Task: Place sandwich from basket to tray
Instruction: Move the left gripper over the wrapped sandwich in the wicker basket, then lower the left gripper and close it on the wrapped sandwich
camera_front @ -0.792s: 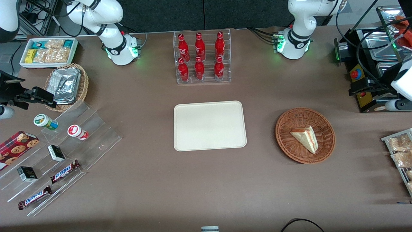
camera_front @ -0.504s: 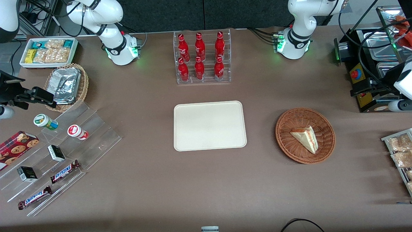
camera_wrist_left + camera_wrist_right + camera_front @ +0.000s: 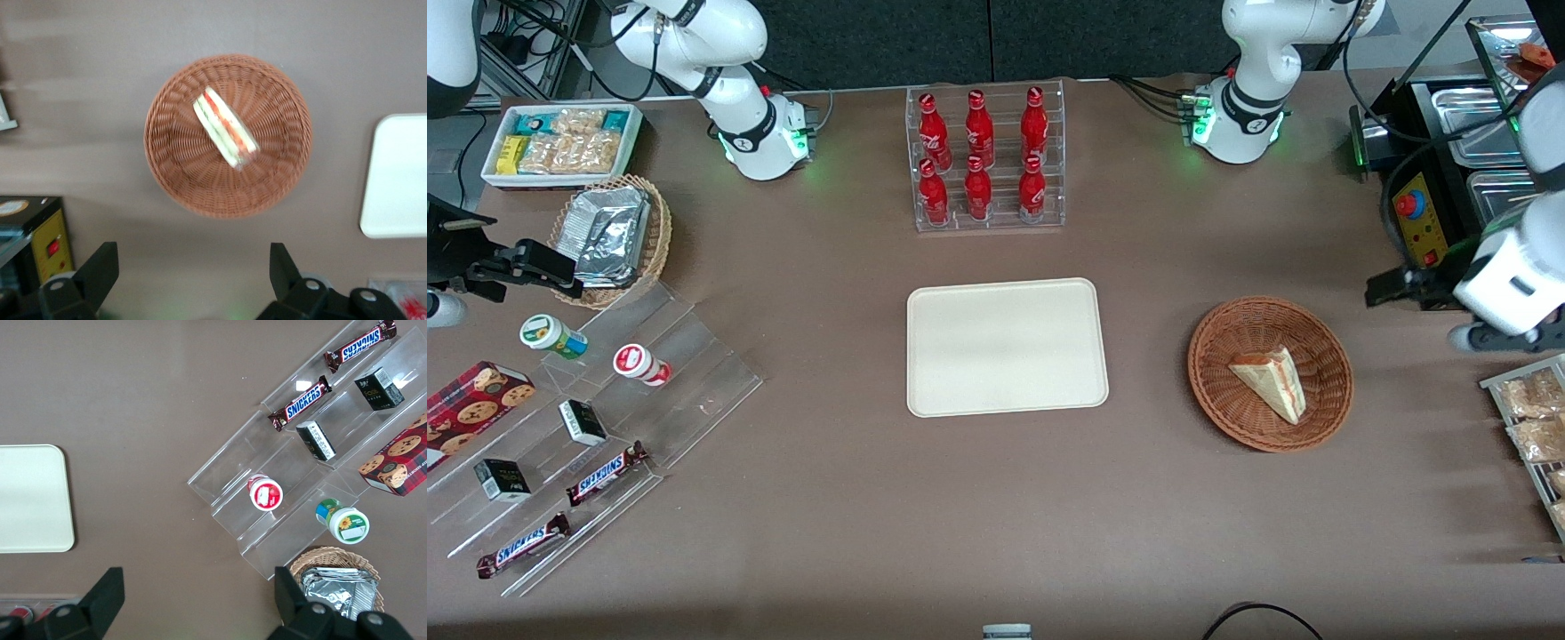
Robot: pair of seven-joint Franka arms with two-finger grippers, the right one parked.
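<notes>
Wrist view has my gripper [image 3: 193, 280] hanging high beside the basket [image 3: 172, 179], jaws spread wide and holding nothing — I read this as the approach, still needing a sideways move before the drop. Lying near the basket's middle is the sandwich [image 3: 225, 127], a soft pale wedge under clear wrap, filling edge up; woven wicker cradles it. Well apart toward the parked arm waits the tray [image 3: 1007, 347], smooth, flat and low-rimmed — an easy landing.

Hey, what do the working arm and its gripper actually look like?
The left arm has glossy white rounded shells with dark joint bands, and its base glows green. Its gripper has two black wedge-shaped fingers with silver screws, spread wide apart, above the table beside the basket.
</notes>
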